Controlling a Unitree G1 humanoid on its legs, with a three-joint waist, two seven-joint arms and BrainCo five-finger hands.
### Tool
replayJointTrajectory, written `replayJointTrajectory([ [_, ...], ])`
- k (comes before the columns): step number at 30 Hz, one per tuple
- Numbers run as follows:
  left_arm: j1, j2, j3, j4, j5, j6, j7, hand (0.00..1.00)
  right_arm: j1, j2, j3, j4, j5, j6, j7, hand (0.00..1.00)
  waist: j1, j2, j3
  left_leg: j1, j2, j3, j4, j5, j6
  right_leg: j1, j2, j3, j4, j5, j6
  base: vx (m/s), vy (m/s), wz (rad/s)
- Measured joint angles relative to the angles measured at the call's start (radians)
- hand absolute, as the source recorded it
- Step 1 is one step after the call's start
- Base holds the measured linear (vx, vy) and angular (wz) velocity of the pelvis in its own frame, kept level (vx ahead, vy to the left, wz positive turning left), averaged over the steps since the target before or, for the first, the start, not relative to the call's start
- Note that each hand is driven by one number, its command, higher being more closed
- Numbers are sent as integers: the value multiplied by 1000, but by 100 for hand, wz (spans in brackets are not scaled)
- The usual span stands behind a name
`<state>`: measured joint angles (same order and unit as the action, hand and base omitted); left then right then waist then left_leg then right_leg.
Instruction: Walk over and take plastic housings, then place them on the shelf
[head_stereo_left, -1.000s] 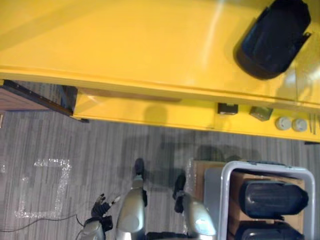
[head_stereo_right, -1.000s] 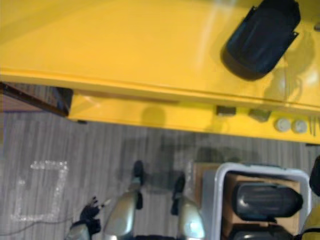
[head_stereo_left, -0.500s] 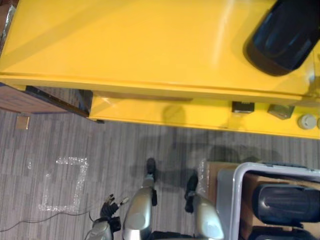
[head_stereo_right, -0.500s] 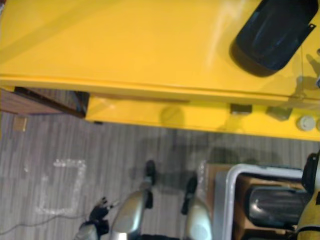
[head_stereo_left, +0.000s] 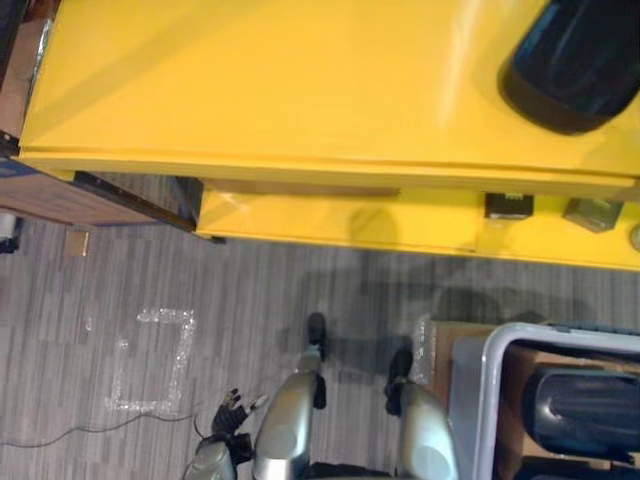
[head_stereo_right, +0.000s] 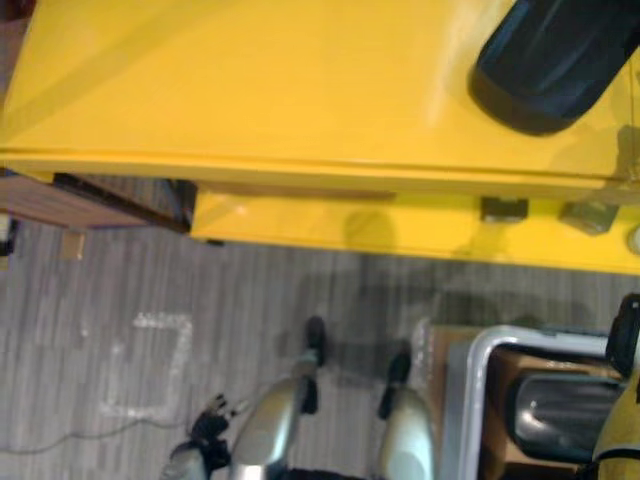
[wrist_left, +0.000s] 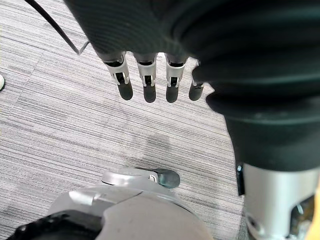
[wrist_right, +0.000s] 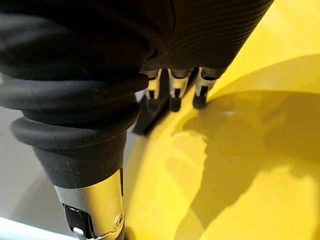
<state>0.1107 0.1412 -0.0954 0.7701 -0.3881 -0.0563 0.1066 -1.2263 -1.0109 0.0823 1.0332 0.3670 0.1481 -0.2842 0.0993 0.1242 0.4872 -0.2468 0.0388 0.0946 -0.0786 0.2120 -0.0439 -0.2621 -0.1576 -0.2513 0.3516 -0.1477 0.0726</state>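
One black plastic housing (head_stereo_left: 585, 65) lies on the yellow shelf top (head_stereo_left: 280, 90) at the far right. Another black housing (head_stereo_left: 585, 410) sits in a grey-rimmed bin (head_stereo_left: 480, 400) on the floor at the lower right. My left hand (head_stereo_left: 230, 408) hangs low at the lower left over the grey carpet. Its fingers (wrist_left: 148, 82) are straight and hold nothing. My right hand (wrist_right: 174, 90) hangs with straight fingers above a yellow surface (wrist_right: 240, 165), also holding nothing.
A lower yellow ledge (head_stereo_left: 400, 225) carries a small black box (head_stereo_left: 508, 205) and a grey piece (head_stereo_left: 592, 213). A brown wooden piece (head_stereo_left: 60, 195) stands at the left. A taped square (head_stereo_left: 155, 360) marks the carpet. Cardboard (head_stereo_left: 440, 345) sits beside the bin.
The whole picture has slid rightward, so the camera has moved left. The housing on the shelf and the bin now sit nearer the right edge. My left hand hangs nearly as before, but my right hand has moved lower and turned.
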Motion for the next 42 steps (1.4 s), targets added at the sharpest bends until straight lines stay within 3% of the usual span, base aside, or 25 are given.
replayJointTrajectory([
  [7,0,-2,-36,-1,-5,-1,-2,0,-28,1,59,0,-45,-65,6,0,1,32,-19,-18,-3,-24,5,5,-7,-22,-11,-24,44,-29,-5,28,-47,9],
  [14,0,-2,-37,-2,-3,-1,-29,0,-95,50,136,-46,33,-180,169,0,29,57,-18,-18,-3,-36,15,7,-10,-23,-14,-31,73,-49,-12,35,-37,6],
  [20,0,-1,-36,-1,1,-1,-38,0,-120,73,147,-48,30,-210,217,0,53,57,-18,-19,-5,-51,18,8,-10,-12,-15,-45,70,-49,-12,14,-5,7],
  [24,0,-1,-35,6,2,-1,-38,0,-131,83,157,-48,8,-210,215,0,54,57,-18,-17,-5,-58,20,8,-10,-4,-14,-51,65,-48,-12,4,-1,3],
  [32,0,-1,-33,29,4,-11,-36,0,-155,84,167,-48,-86,-222,64,0,54,57,-17,-16,5,-58,19,8,-10,15,3,-54,24,-30,-12,26,-3,-1],
  [33,0,-1,-33,30,6,-12,-37,0,-158,83,167,-48,-121,-236,50,0,54,57,-17,-16,7,-58,19,8,-10,17,5,-55,20,-28,-12,80,-7,-9],
  [34,0,1,-33,27,11,-30,-37,0,-180,76,167,-276,-155,-385,52,0,48,56,-17,-16,13,-56,19,7,-10,26,16,-53,-6,-14,-13,61,-4,-6],
  [36,-6,3,-31,27,11,-30,-37,0,-190,76,187,-357,-100,-426,116,0,50,54,-16,-8,16,-57,20,7,-10,36,19,-54,-13,-12,-14,27,-3,-3],
  [40,-14,9,-30,38,11,-25,-37,0,-166,118,196,-458,-48,-407,163,0,52,53,-15,-2,15,-56,20,7,-11,44,18,-54,-16,-12,-14,1,1,-1],
  [41,-20,9,-27,37,13,-20,-42,0,-155,146,189,-508,17,-353,238,0,51,53,-15,0,15,-54,20,7,-10,45,18,-53,-16,-11,-14,6,1,-4],
  [42,-25,9,-25,37,13,-18,-44,0,-155,161,189,-514,37,-327,268,0,52,53,-15,1,16,-55,21,7,-11,46,18,-53,-16,-11,-14,0,0,0],
])
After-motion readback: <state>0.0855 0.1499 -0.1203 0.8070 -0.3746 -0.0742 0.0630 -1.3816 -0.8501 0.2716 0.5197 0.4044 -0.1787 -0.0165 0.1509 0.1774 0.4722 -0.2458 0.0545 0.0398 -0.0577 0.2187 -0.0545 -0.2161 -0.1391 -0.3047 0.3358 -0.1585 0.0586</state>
